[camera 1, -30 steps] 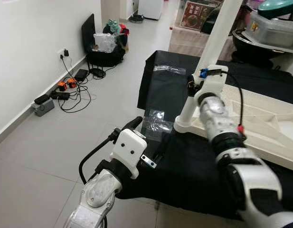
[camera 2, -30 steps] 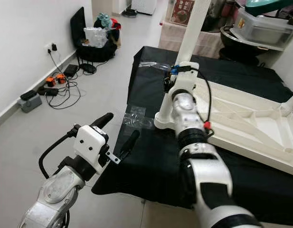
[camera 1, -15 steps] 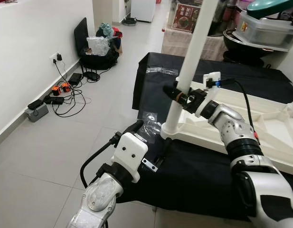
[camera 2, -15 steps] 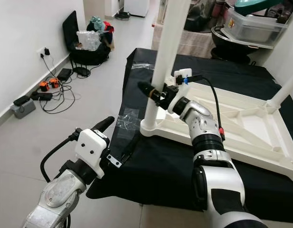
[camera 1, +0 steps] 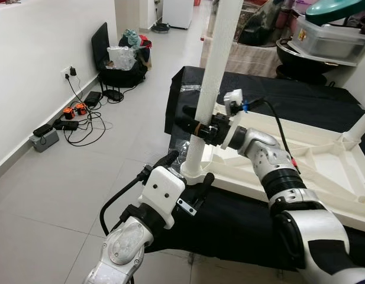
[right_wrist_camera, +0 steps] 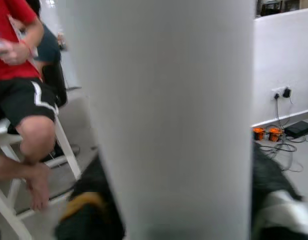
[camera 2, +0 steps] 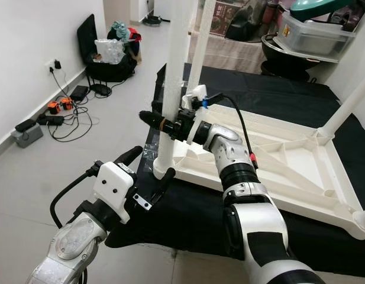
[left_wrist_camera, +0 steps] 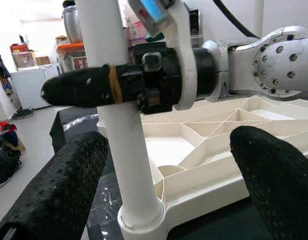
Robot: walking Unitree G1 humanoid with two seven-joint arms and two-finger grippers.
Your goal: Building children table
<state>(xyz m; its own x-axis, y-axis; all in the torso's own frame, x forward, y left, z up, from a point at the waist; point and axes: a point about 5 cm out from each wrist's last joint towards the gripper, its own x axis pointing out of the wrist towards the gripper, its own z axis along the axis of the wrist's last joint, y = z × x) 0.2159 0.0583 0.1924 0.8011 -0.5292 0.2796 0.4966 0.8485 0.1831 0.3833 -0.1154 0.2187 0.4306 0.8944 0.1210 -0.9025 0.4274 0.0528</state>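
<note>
Since half-second back: our right gripper [camera 1: 193, 126] swung across, now clamped round white table leg [camera 1: 213, 71].
Leg: upright, foot seated in corner socket of upturned white tabletop [camera 1: 324, 157], on black cloth [camera 1: 241, 216].
Our left gripper [camera 1: 191, 177]: fingers spread, empty, just before leg base.
Handling: we keep leg plumb, press straight into socket; left stays off base.

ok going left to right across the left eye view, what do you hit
power strip → black bag → left gripper → table leg → right gripper → tabletop
</note>
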